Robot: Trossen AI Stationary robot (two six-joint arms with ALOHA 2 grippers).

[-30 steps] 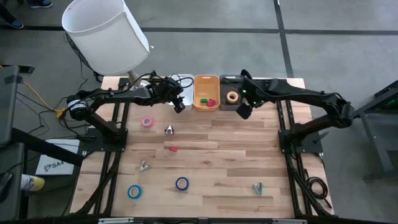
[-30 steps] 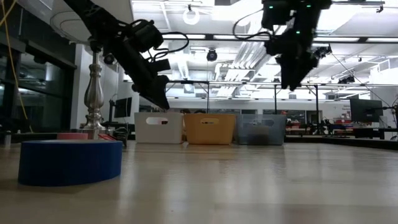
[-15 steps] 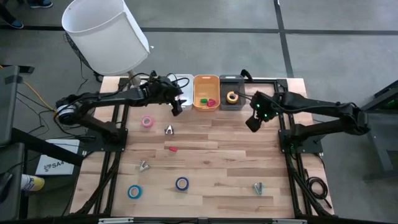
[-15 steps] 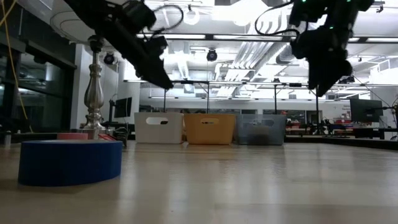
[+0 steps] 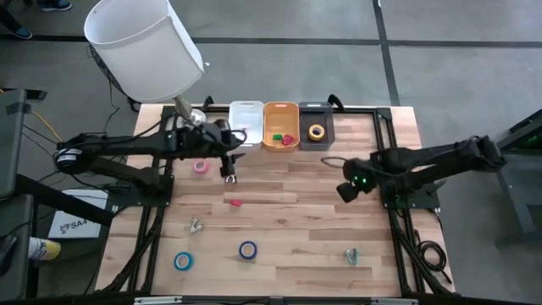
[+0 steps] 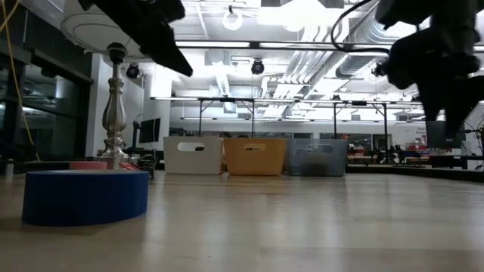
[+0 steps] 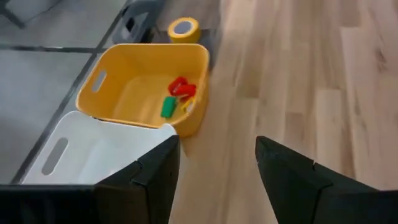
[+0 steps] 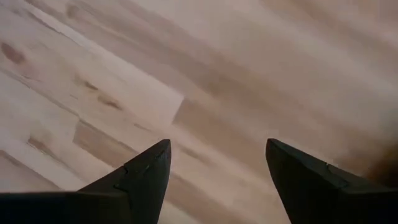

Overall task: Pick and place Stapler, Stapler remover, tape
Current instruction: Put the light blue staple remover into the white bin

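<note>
In the high view my left gripper (image 5: 228, 173) hangs over the wood just right of a pink tape roll (image 5: 200, 167), well above the table. It is open in the left wrist view (image 7: 217, 144) and holds nothing. My right gripper (image 5: 346, 189) hovers over bare planks right of centre, open in its wrist view (image 8: 217, 148). A yellow tape roll (image 5: 316, 131) lies in the grey bin (image 5: 315, 142). A blue roll (image 5: 183, 260) and a blue-purple roll (image 5: 247, 249) lie flat near the table's near edge. A silver staple remover (image 5: 196, 224) and a green one (image 5: 351, 254) rest on the wood.
A white bin (image 5: 246, 110), a yellow bin (image 5: 281, 108) with red and green pieces, and the grey bin stand in a row at the far edge. A small red thing (image 5: 233, 202) lies mid-table. A lamp with a white shade (image 5: 144, 47) stands at the far left corner.
My left gripper has drawn back from the bins toward the near edge and left, and has risen in the low view. My right gripper has left the grey bin and moved toward the near edge and slightly right. No object on the table has moved.
</note>
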